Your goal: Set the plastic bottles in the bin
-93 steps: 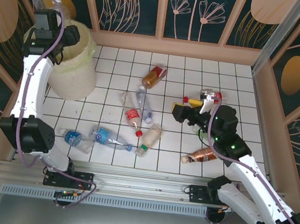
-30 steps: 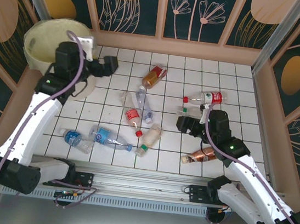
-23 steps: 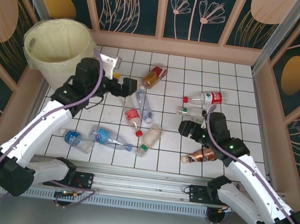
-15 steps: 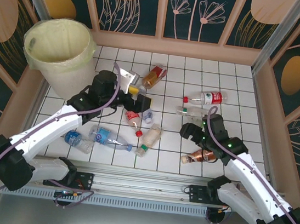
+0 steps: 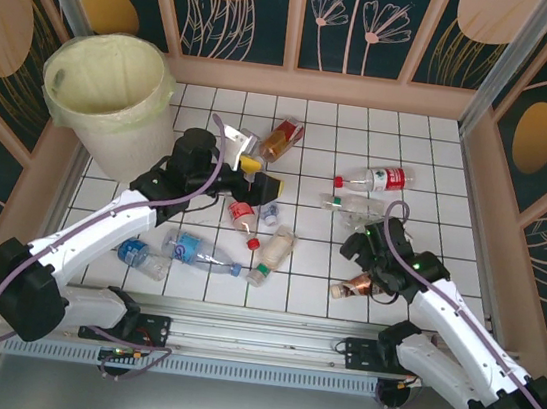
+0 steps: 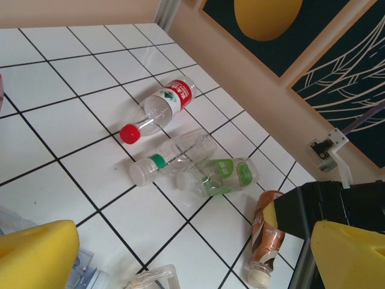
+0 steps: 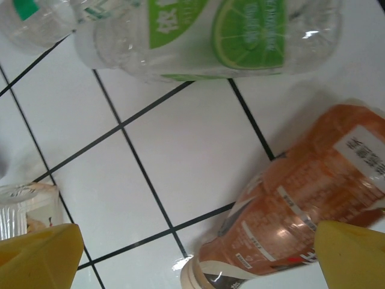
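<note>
Two robot arms reach over the white-tiled tabletop point(image 5: 418, 143), where plastic bottles lie scattered on their sides. The bin point(image 5: 137, 138), a cream-yellow bucket lined with a translucent bag, stands upright in the far-left corner, well apart from them.

The left pincer point(image 5: 259, 175) hovers above a cluster of bottles at the centre, its yellow-padded fingers spread wide with nothing between them. The right pincer point(image 5: 360, 254) hangs low over the amber bottle point(image 7: 301, 198), likewise wide open and gripping nothing. In the right wrist view the bottle's cream cap sits between the two yellow pads point(image 7: 36, 256). Its body runs up close to the pad at the right of that view; whether they touch cannot be told.

A white panel on the amber bottle's label carries print too fine to read. Just beyond lies a crushed clear bottle with a green label point(image 7: 204, 36) showing a lime slice and white Chinese characters, cut off at the frame edge. Against it rests a clear bottle with a green neck band point(image 6: 171, 158) and a white cap. Farther on is a red-capped bottle point(image 6: 161, 108) whose red label bears white characters too small to make out. A second amber bottle point(image 5: 282, 141) lies towards the far edge, and a blue-labelled bottle point(image 5: 202, 251) lies near the front left.
</note>
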Robot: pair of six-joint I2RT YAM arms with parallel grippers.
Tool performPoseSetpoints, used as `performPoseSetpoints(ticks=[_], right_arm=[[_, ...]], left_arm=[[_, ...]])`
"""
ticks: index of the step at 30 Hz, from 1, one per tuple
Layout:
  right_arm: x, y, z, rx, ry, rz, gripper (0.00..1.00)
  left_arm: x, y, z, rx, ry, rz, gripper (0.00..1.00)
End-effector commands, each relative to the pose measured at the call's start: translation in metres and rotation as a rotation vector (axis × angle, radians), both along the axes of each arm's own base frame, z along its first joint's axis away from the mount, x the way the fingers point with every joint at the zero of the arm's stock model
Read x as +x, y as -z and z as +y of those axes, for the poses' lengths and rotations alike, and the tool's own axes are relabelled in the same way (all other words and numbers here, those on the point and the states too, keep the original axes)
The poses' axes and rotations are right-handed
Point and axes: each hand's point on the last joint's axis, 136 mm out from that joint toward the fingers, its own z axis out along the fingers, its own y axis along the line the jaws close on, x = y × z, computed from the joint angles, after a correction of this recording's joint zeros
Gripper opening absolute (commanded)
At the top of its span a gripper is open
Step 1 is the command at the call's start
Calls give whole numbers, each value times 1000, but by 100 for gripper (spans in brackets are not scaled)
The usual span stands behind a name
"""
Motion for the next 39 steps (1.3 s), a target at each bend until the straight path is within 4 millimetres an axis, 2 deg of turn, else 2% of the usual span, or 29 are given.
performPoseSetpoints(ticks=[1, 5, 14, 17, 21, 30, 34, 36, 39], right_arm=[[-4, -1, -14, -37, 101, 21, 99], [-8, -9, -24, -53, 160, 12, 99], [-45, 5, -35, -92, 207, 149, 99], [-51, 10, -37, -98, 220, 179, 99], [-48, 24, -34, -113, 229, 197, 99], [-39, 27, -30, -148, 202, 206, 99], [-34, 27, -21, -98, 209, 186, 99], [-30, 32, -15, -72, 209, 180, 99], [-33, 46, -17, -90, 222, 209, 99]], left_arm=[[1, -8, -3, -15, 18, -38, 99], [8, -6, -6, 19, 12, -24, 99], [4, 2, -6, -8, 21, -21, 99], [3, 3, -7, -5, 28, -25, 99], [3, 5, -8, -2, 40, -20, 99], [1, 5, -9, -4, 46, -9, 99], [2, 4, -9, -5, 45, -10, 99], [1, 5, -10, -4, 48, -4, 99], [1, 7, -11, -3, 53, 3, 99]])
